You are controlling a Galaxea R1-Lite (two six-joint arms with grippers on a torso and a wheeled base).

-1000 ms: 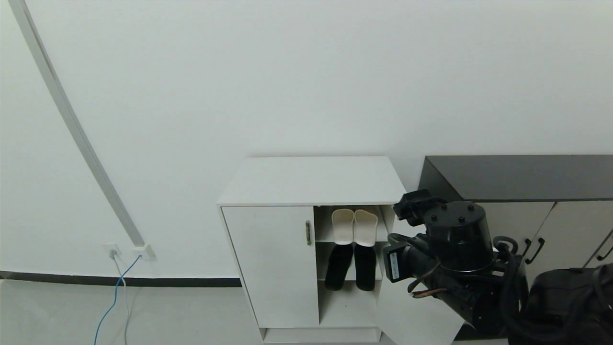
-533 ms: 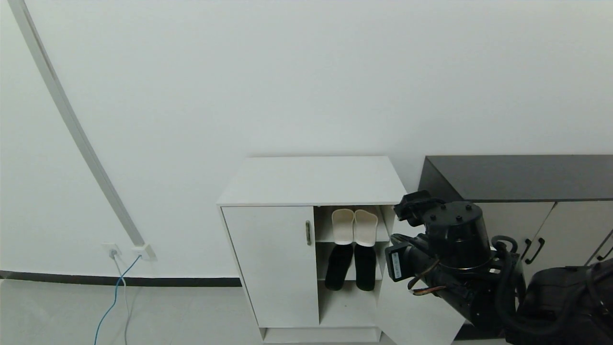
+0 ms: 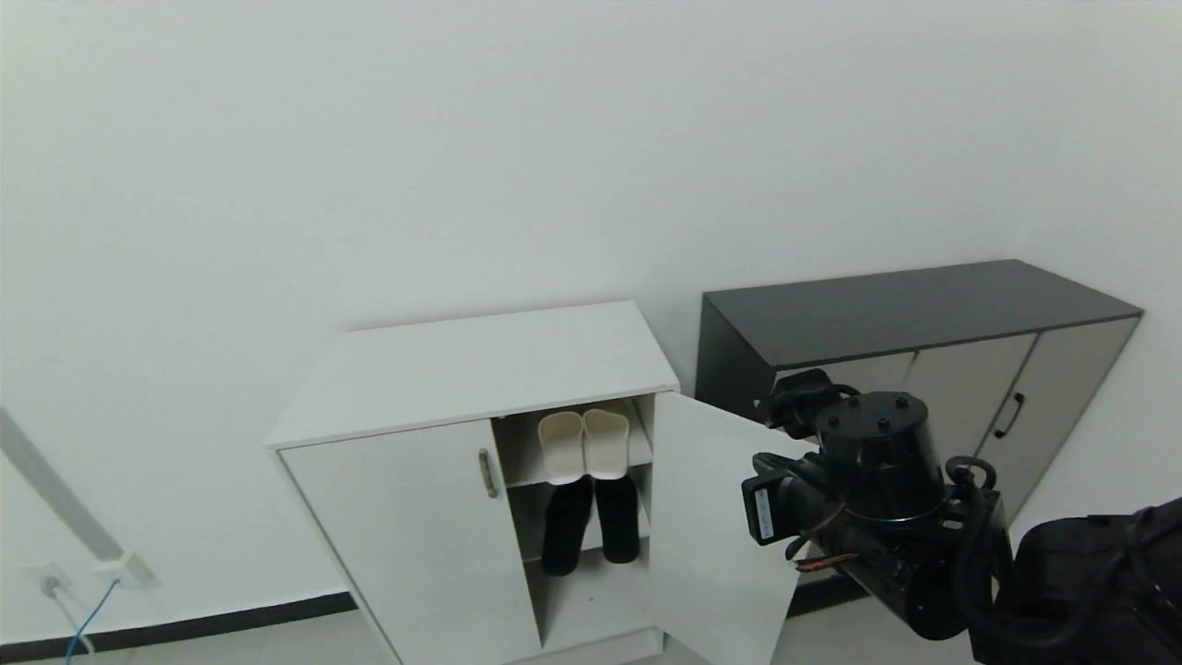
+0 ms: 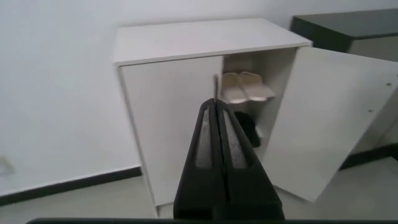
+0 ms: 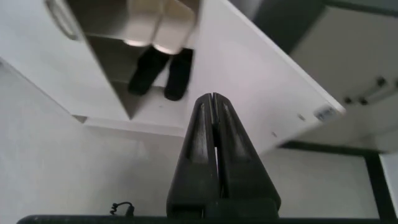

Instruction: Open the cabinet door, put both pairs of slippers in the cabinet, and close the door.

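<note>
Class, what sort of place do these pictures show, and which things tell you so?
Probably a plain indoor room, perhaps a hallway: a white cabinet holding cream slippers and black slippers, a dark-topped sideboard beside it.

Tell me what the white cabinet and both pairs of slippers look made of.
Cabinet: probably laminated board, matte white; flat, grainless panels with crisp edges. Cream slippers: likely moulded foam or rubber; smooth, even surface. Black slippers: too dark to tell, perhaps the same.

Left hand [image 4: 216, 104], right hand [image 5: 214, 98] closed, empty
</note>
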